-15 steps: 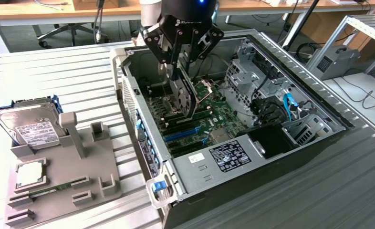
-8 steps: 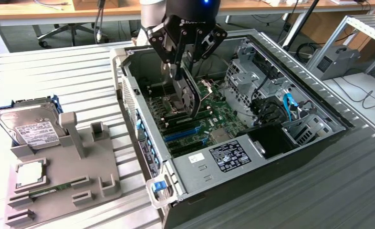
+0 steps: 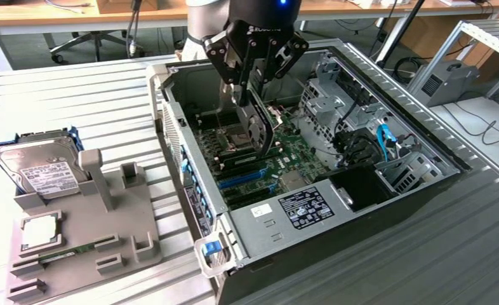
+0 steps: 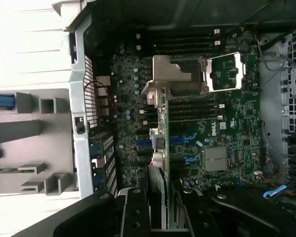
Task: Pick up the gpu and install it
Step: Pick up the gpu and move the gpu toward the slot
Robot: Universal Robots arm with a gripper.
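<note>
the hand (image 3: 251,86) is clamped on the upper edge of the gpu (image 3: 262,130), so the card hangs edge-on, lower edge toward the blue slots (image 3: 242,180) on the motherboard (image 3: 296,154), inside the open computer case (image 3: 402,111).

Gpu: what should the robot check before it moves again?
1. Gpu held by the gripper: ok, the jaws are closed on its top edge.
2. Gpu inside the open case: ok, it hangs over the board.
3. Gpu pointing edge-down: ok, close to upright.
4. Gpu lined up with one of the blue slots: cannot tell.
5. Blue cable out of the way: ok, it sits off to the exterior view's right of the gpu.
6. Hard drive out of the way: ok, it rests outside the case.
</note>
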